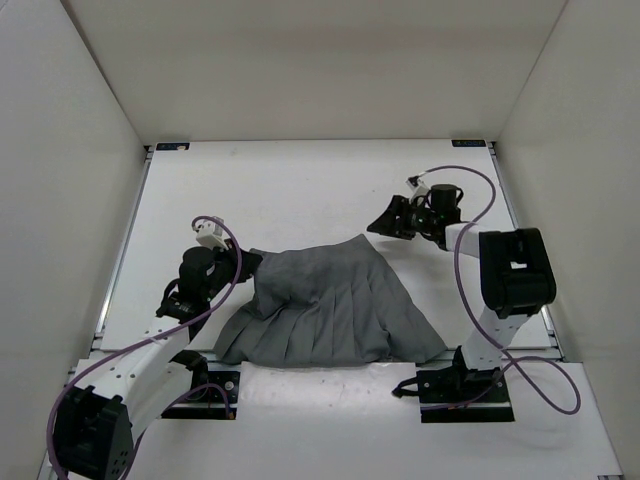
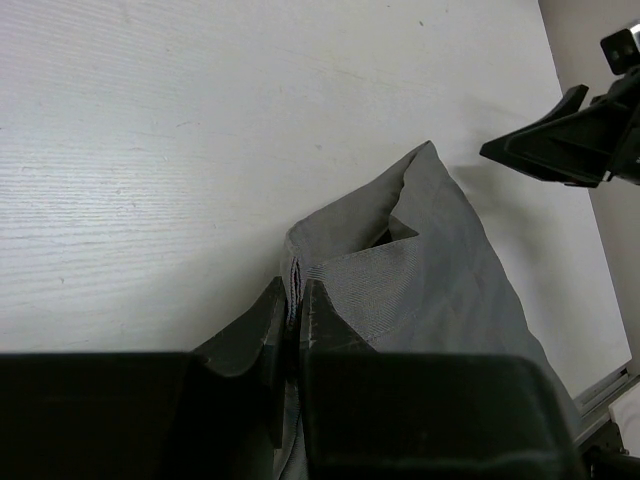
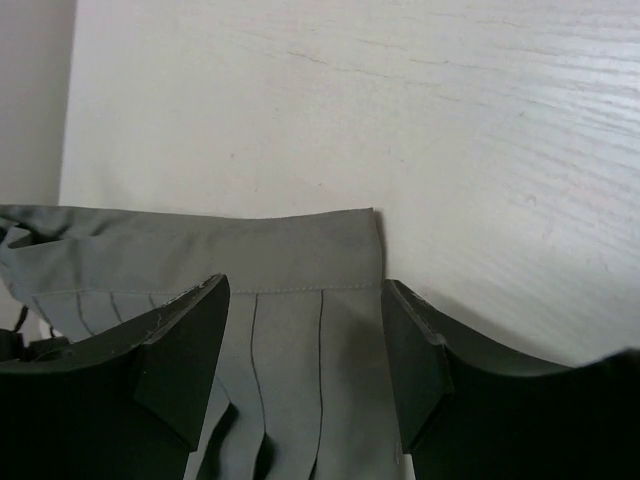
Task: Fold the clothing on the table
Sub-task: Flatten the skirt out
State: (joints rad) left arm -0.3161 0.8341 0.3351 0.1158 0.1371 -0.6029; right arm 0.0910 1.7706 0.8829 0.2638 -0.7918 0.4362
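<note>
Top view: skirt [image 1: 330,315] lies lower-centre on table [image 1: 300,190], bunched at left. L gripper [image 2: 293,320] pinches its left edge. R gripper [image 3: 303,288] spread above top-right corner. Grasp step, I'd say; next, R must drop & close there.

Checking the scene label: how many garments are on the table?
1. The grey skirt lies near-centre on the table, left gripper pinching its left edge, right gripper open at its far corner. Anything underneath would be hidden.
</note>
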